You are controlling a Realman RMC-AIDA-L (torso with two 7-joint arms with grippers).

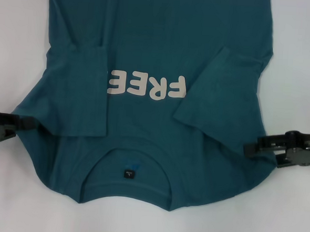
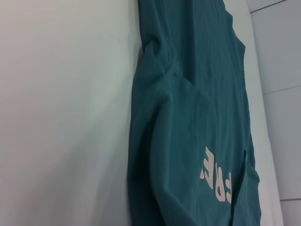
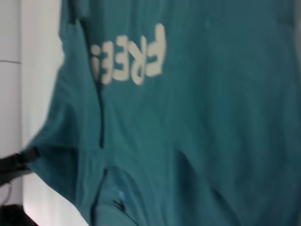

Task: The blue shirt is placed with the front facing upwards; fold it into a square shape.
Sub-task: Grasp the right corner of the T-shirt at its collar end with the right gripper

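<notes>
- Two grippers flank the near end of the blue shirt (image 1: 148, 58), which lies flat on the white table (image 1: 300, 62), front up, collar toward the robot.
- Nearest: neckline (image 1: 131, 164) with small black tag (image 1: 128, 174), centred between the arms.
- Left gripper (image 1: 23, 125) at the left shoulder edge; tip meets the cloth there. Its jaws are pinching the fabric.
- Right gripper (image 1: 254, 147) at the right shoulder edge, touching the fabric; jaw state cannot be told.
- Farther: both sleeves already lie folded inward. Left sleeve (image 1: 83, 90) covers the end of the cream "FREE" lettering (image 1: 146, 86); right sleeve (image 1: 206, 93) sits angled beside it.
- Farthest: shirt body runs out of the head view; hem not visible.
- Judgement: step in hand looks like gripping both shoulders to carry the collar end away toward the hem.
- To do it well: take matching holds, lift level, move both arms together so the folded sleeves don't slip out.
</notes>
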